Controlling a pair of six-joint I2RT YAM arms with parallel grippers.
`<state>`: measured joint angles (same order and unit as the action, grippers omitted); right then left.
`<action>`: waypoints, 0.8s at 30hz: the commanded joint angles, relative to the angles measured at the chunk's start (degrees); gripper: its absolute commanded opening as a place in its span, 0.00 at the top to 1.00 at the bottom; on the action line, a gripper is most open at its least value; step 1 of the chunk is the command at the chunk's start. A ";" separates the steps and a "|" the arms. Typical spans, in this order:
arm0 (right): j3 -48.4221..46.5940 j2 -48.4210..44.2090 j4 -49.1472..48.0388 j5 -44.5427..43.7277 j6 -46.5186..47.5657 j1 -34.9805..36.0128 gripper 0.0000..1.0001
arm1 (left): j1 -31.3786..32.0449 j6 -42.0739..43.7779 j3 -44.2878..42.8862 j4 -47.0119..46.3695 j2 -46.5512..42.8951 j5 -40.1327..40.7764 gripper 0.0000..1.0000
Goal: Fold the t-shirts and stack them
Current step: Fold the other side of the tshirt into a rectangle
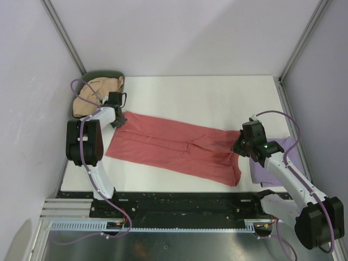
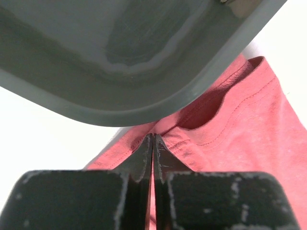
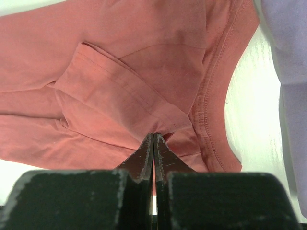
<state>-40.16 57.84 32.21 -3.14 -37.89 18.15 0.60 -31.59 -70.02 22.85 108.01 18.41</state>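
The red t-shirt (image 1: 174,147) lies spread in a long band across the middle of the white surface (image 1: 206,98), running from far left to near right. It is folded lengthwise, with creases along its middle.

The left pincer (image 1: 118,120) is down at the shirt's far-left end, just beside the dark green bin (image 1: 103,75). In the left wrist view its fingers (image 2: 144,158) are pressed together, with a sliver of red cloth (image 2: 249,124) nipped between the tips near the bottom hem, and the bin's rim (image 2: 144,100) fills the space right above.

The right pincer (image 1: 238,147) sits at the shirt's near-right end. The right wrist view shows it (image 3: 153,143) closed tight too, pinching an edge of the red shirt (image 3: 120,72) next to a folded-over sleeve and the curved, stitched neckline.

The tan t-shirt (image 1: 95,92) is bunched up in the bin at the far-left corner (it spills over the rim a little). The lavender t-shirt (image 1: 261,174) lies flat near the right edge of the surface, partly under the right arm and just beside the red shirt. Its pale cloth (image 3: 292,72) shows at the right side of the right wrist view, with a strip of bare surface (image 3: 249,105) between it and the red one.
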 commanded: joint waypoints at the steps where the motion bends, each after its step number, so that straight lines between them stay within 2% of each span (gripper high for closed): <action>1: 0.08 -0.01 -1.70 0.28 0.04 0.31 1.00 | -0.43 1.70 -2.56 0.15 -2.99 2.31 1.00; 4: 0.11 -0.28 -1.55 0.25 -0.09 0.38 1.00 | -0.43 1.78 -2.37 0.17 -2.58 1.80 0.99; 7: 0.09 -0.68 -1.16 0.02 -0.04 0.39 1.00 | -0.43 2.22 -2.40 0.15 -1.21 0.44 0.82; 12: 0.08 -0.76 -0.85 -0.19 0.07 0.31 1.00 | -0.43 2.60 -2.61 0.21 1.45 -1.34 0.71; 18: 0.08 -0.20 -1.43 0.07 -0.08 0.31 1.00 | -0.43 2.94 -2.83 0.39 1.77 -1.19 0.73; 24: 0.08 -0.29 -1.66 0.23 0.02 0.31 1.00 | -0.43 2.71 -2.87 0.42 1.31 -0.77 0.87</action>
<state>-40.16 57.84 31.88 -2.96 -37.89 18.17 0.60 -29.91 -71.05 23.20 109.40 17.26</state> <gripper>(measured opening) 0.009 0.177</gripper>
